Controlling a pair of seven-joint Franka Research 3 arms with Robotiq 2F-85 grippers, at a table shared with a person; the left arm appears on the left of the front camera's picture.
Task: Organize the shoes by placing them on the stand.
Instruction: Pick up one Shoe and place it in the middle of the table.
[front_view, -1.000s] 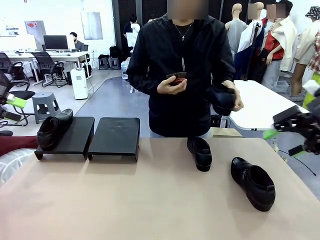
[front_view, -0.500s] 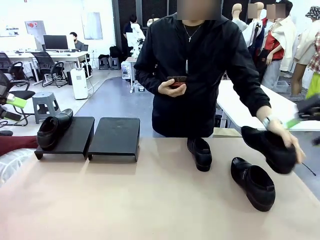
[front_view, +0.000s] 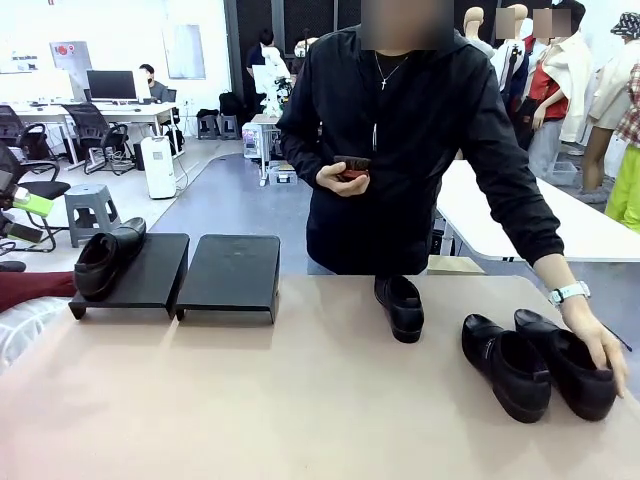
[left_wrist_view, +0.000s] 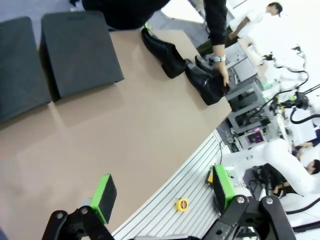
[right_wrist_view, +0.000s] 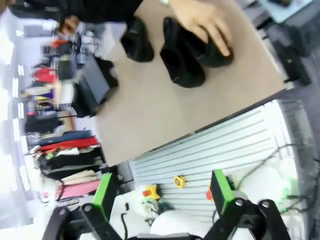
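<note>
A person's outstretched hand (front_view: 598, 345) lies on the rightmost shoe (front_view: 568, 372) at lower right, covering its heel, with a second shoe (front_view: 505, 365) just beside it, a third shoe (front_view: 400, 305) farther back on the table (front_view: 300, 400) and a fourth shoe (front_view: 105, 258) on the stand (front_view: 155, 278) at the frame's left — while the left gripper (left_wrist_view: 162, 192) and right gripper (right_wrist_view: 162, 194) gape wide, empty.

Your front camera looked across the table (front_view: 300, 400) at the person (front_view: 410, 150); your two wrist cameras looked down from beyond its near edge, all three sharing the shoes (front_view: 505, 365) at its right end
</note>
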